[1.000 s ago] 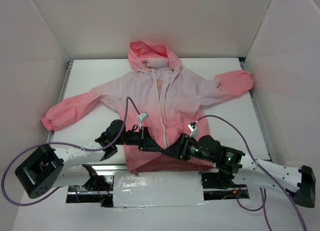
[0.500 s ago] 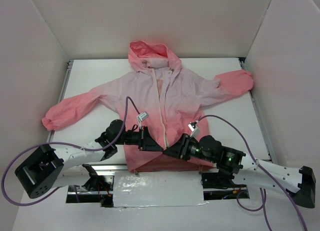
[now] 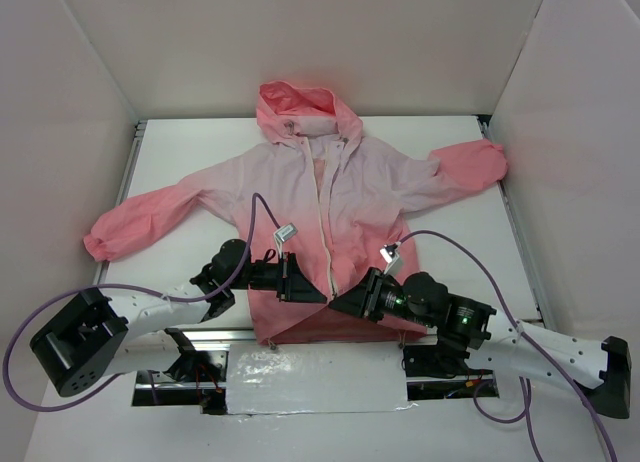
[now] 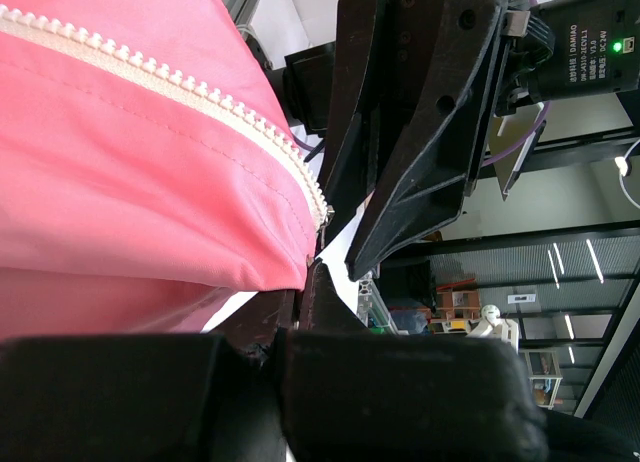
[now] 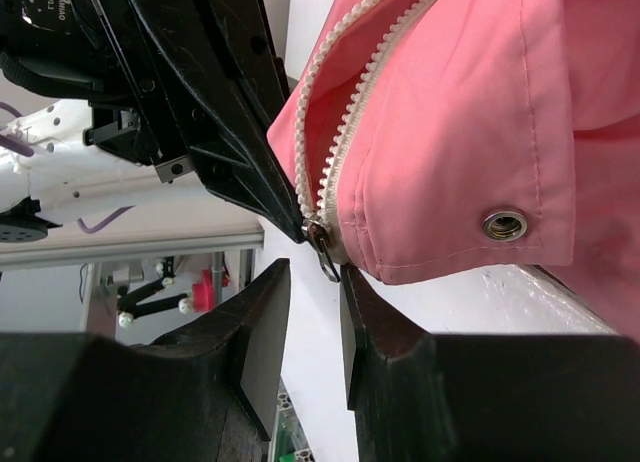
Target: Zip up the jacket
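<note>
Two black two-finger grippers meet at the near hem of a hooded thin jacket (image 3: 370, 182), pale pink on the chest and coral at the hem, hood and cuffs. From the top camera it lies spread flat on the white table (image 3: 180, 152), hood toward the far wall and sleeves out to either side. Its white front zipper (image 3: 325, 212) runs down the middle. The left gripper (image 3: 305, 287) and the right gripper (image 3: 345, 304) sit tip to tip at its lower end.

Left wrist camera: coral jacket (image 4: 130, 162) cloth fills the upper left, with the zipper (image 4: 180, 82) teeth slanting down to the hem corner. The left gripper (image 4: 300, 282) has its jaws pressed together, pinching that corner. The right gripper (image 4: 345, 252) points in from opposite, just beside it.

Right wrist camera: the jacket (image 5: 470, 112) hem shows a metal eyelet (image 5: 505, 224), and both zipper (image 5: 340, 112) rows meet at a small metal slider (image 5: 322, 244). The right gripper (image 5: 315, 282) has a narrow slit between its jaws, right under the slider's tab. The left gripper (image 5: 285, 222) touches the teeth beside it
</note>
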{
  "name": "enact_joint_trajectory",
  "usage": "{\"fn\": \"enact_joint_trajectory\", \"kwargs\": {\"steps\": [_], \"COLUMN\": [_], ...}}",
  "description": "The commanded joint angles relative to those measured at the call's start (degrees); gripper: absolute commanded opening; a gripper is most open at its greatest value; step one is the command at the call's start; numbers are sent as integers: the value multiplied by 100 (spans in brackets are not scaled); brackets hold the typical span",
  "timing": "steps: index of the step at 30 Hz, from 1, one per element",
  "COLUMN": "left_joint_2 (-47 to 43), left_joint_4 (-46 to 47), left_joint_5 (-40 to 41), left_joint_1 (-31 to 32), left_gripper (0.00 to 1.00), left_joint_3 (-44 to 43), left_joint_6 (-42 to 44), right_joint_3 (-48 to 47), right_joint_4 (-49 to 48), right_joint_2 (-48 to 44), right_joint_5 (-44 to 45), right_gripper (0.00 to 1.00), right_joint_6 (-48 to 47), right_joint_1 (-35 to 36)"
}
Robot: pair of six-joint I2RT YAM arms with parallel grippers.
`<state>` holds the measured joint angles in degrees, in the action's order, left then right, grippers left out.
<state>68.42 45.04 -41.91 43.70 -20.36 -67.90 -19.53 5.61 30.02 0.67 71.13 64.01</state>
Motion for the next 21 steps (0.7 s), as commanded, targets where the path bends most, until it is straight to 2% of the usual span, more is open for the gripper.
{"fn": "enact_joint_trajectory", "kwargs": {"steps": [1,16,21], "left_joint_2": [57,180,215], "left_joint_4": [401,462,436], "left_joint_5": [-142,-98,-107], "left_joint_1": [59,156,174], "left_gripper": [0,0,0], "left_joint_3": [-21,23,6], "left_joint_6": [13,75,101], "right_joint_3": [-16,-16,37], "right_joint_4": [-68,90,63], "right_joint_2": [-93,-172,-198], "right_joint_5": [179,179,162], "right_gripper": [34,32,24], "right_joint_6": [41,41,59], "right_joint_1": [50,50,42]}}
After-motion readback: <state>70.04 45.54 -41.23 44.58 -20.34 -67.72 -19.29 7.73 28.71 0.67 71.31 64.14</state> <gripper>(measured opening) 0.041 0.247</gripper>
